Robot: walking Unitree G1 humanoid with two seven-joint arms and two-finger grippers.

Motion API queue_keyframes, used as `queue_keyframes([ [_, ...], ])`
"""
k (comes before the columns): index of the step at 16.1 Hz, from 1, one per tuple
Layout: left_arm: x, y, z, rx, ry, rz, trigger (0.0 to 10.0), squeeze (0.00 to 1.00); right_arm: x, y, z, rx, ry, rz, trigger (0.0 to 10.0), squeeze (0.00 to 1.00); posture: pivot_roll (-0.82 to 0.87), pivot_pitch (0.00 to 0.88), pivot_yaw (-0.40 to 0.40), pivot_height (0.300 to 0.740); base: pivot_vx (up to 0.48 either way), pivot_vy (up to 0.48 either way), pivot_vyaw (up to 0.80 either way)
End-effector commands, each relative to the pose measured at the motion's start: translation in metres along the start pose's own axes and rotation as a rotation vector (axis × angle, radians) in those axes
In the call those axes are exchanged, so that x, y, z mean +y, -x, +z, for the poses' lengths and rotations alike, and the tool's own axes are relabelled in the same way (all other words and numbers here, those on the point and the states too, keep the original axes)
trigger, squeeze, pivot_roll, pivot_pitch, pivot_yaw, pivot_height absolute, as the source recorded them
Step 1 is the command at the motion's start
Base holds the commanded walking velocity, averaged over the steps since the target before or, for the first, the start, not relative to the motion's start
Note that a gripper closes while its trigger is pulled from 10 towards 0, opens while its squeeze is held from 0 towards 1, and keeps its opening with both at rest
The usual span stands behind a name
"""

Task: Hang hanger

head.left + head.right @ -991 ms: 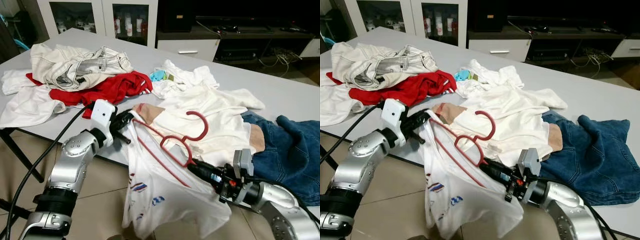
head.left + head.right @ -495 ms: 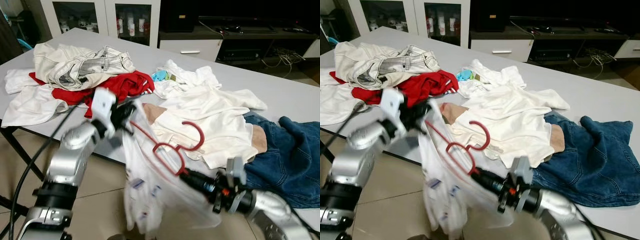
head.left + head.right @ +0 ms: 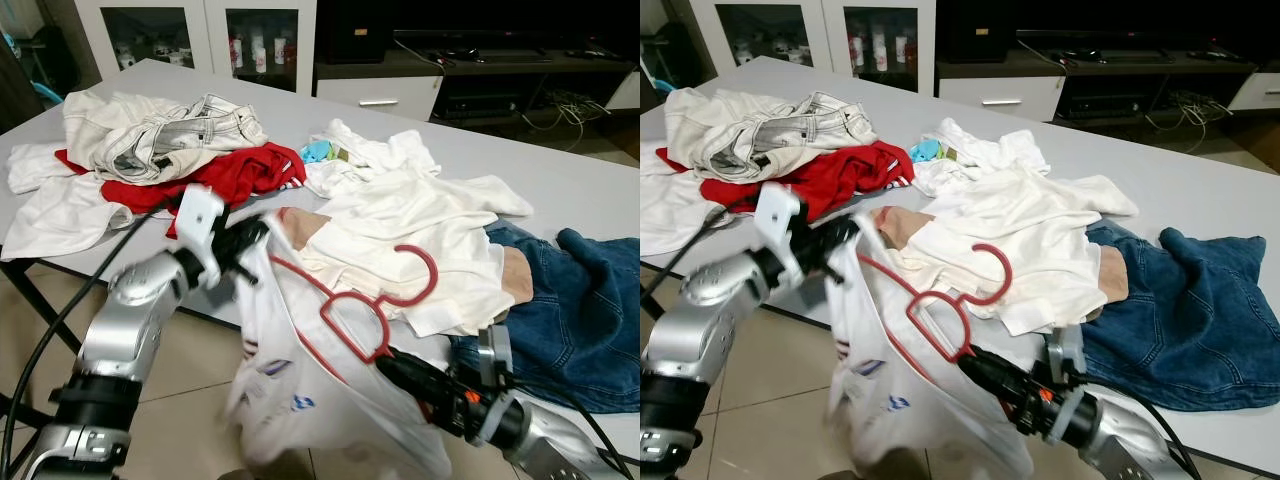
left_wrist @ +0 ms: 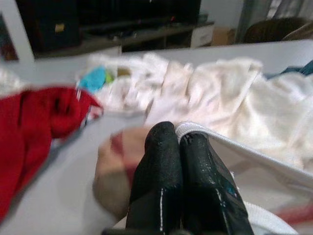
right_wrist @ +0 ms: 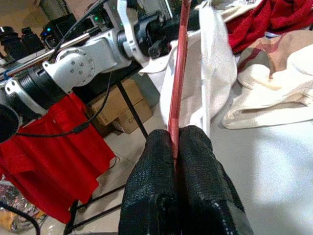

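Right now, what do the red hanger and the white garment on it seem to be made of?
The red hanger looks like thin, smooth plastic or coated wire; the slim profile leaves it open. The white garment looks like soft matte knit fabric, likely cotton: it drapes limply and folds.

- big grey table [image 3: 560, 180] on black legs, beige tile floor [image 3: 200, 350] underneath
- white glass-door cabinet [image 3: 200, 30] at the back, bottles inside
- dark TV unit [image 3: 480, 60] with a white drawer, cables trailing

Head pair looks down on table [image 3: 560, 180] — wrists close (shared clothes).
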State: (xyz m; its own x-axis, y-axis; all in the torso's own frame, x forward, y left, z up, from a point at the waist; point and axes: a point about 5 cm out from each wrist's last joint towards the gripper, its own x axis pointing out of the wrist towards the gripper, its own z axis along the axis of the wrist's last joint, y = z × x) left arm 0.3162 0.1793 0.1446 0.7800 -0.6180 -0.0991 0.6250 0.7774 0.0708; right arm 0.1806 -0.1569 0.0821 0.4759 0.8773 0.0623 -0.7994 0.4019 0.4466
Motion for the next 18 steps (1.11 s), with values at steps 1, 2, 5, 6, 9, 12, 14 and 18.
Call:
queue_keyframes([
  [1, 0.002, -0.001, 0.004, 0.000, -0.018, -0.001, 0.0, 0.00, 0.000, 0.002, 0.006, -0.028, 0.024, 0.004, 0.0, 0.00, 0.00, 0.000, -0.028, 0.740, 0.000, 0.000, 0.00],
  [2, 0.000, -0.001, 0.006, -0.011, -0.003, -0.004, 0.0, 0.00, 0.001, 0.000, 0.001, -0.037, -0.014, 0.004, 0.0, 0.00, 0.01, 0.000, -0.028, 0.740, 0.000, 0.000, 0.00],
  [5, -0.007, 0.000, -0.003, 0.002, 0.044, -0.024, 0.0, 0.00, 0.003, 0.003, -0.004, -0.046, -0.074, 0.024, 0.0, 0.00, 0.00, 0.000, -0.023, 0.740, 0.000, 0.000, 0.00],
  [6, -0.009, 0.002, -0.009, 0.020, 0.059, -0.027, 0.0, 0.00, 0.002, 0.006, -0.003, -0.052, -0.082, 0.023, 0.0, 0.00, 0.00, 0.000, -0.021, 0.740, 0.000, 0.000, 0.00],
  [9, -0.010, 0.008, -0.023, 0.069, 0.086, -0.030, 0.0, 0.00, 0.002, 0.011, 0.004, -0.088, -0.103, 0.035, 0.0, 0.00, 0.00, 0.000, -0.016, 0.740, 0.000, 0.000, 0.00],
  [12, -0.007, 0.012, -0.032, 0.100, 0.100, -0.009, 0.0, 0.00, 0.004, 0.012, 0.007, -0.069, -0.114, 0.084, 0.0, 0.00, 0.01, 0.000, -0.014, 0.740, 0.000, 0.000, 0.00],
  [14, -0.006, 0.011, -0.031, 0.097, 0.099, -0.008, 0.0, 0.00, 0.002, 0.015, 0.007, -0.024, -0.099, 0.097, 0.0, 0.00, 0.01, 0.000, -0.014, 0.740, 0.000, 0.000, 0.00],
  [18, -0.002, 0.012, -0.027, 0.085, 0.099, -0.007, 0.0, 0.00, -0.020, 0.019, 0.015, -0.028, -0.009, -0.031, 0.0, 0.00, 0.02, 0.000, -0.018, 0.740, 0.000, 0.000, 0.00],
])
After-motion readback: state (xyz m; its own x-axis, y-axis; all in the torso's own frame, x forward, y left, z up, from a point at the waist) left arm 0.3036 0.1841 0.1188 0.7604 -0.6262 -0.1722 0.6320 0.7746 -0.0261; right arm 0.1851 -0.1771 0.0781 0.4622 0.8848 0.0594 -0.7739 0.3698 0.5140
